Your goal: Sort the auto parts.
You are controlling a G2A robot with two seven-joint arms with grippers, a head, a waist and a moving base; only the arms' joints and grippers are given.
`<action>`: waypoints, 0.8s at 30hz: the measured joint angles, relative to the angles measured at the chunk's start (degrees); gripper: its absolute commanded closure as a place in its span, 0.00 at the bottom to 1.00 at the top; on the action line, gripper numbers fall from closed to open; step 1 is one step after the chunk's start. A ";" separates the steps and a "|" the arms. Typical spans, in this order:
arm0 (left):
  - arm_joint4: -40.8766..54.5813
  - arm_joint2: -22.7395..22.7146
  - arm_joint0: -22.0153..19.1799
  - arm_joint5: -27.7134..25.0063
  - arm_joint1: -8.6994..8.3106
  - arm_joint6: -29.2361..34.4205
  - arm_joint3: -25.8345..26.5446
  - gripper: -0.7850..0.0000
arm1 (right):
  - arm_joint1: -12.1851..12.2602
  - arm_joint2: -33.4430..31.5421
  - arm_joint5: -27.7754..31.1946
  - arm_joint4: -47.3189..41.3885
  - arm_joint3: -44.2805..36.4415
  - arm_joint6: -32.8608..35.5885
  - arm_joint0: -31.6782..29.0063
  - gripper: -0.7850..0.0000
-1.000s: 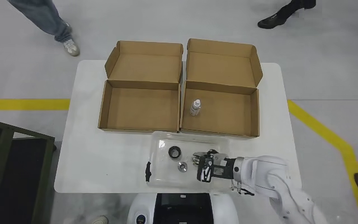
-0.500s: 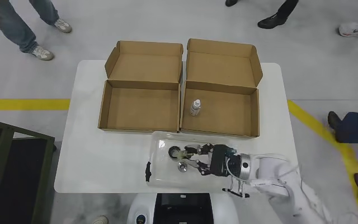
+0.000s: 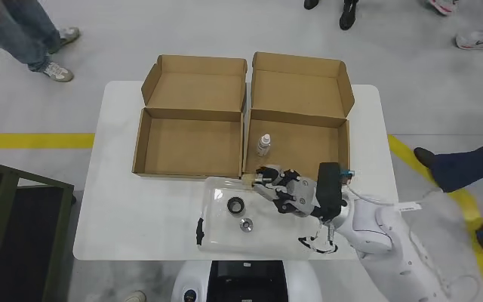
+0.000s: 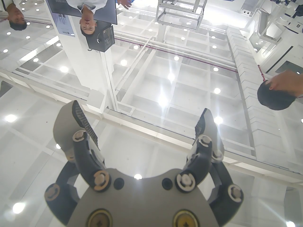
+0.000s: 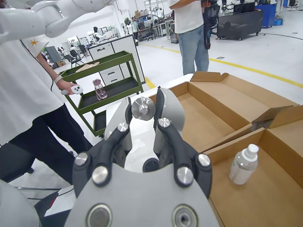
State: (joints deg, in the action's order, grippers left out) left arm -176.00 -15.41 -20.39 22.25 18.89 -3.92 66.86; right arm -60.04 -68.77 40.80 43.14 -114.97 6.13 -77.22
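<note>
My right gripper point(image 5: 143, 109) is shut on a round silver metal part point(image 5: 143, 108); seen from above, that gripper point(image 3: 259, 180) hangs over the far edge of the clear plastic tray point(image 3: 215, 235), close to the front wall of the right cardboard box point(image 3: 332, 170). Two parts lie in the tray: a black ring point(image 3: 236, 204) and a small silver disc point(image 3: 246, 224). A white spray bottle point(image 3: 263, 144) stands in the right box, also bottle point(image 5: 243, 164). The left cardboard box point(image 3: 189, 147) holds nothing. My left gripper point(image 4: 142, 119) is open, pointing up at the ceiling.
Both boxes have their lids folded back toward the far table edge. A green cart point(image 3: 30, 234) stands beside the white table point(image 3: 121, 196) on the left. People stand on the floor around the table; a yellow line point(image 3: 45, 140) crosses the floor.
The right gripper rose out of the tray with the silver part and moved toward the boxes. The black ring and small disc stayed in the tray.
</note>
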 measured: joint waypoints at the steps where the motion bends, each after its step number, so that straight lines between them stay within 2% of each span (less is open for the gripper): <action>1: 0.00 0.00 0.00 0.00 0.00 0.00 0.00 0.00 | -0.10 -0.01 -0.05 -0.74 0.09 -0.91 0.25 1.00; 15: 0.00 0.00 0.00 0.00 0.00 0.00 0.00 0.00 | -0.68 -0.35 -1.86 -7.58 1.36 -3.15 -0.05 1.00; 24: 0.00 0.00 0.00 0.00 0.00 0.00 0.00 0.00 | -0.69 -0.39 -2.05 -7.70 1.36 -3.15 -0.08 1.00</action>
State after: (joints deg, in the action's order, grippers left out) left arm -176.00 -15.41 -20.39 22.25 18.89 -3.92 66.86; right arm -60.73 -69.16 38.76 35.44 -113.60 2.97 -77.30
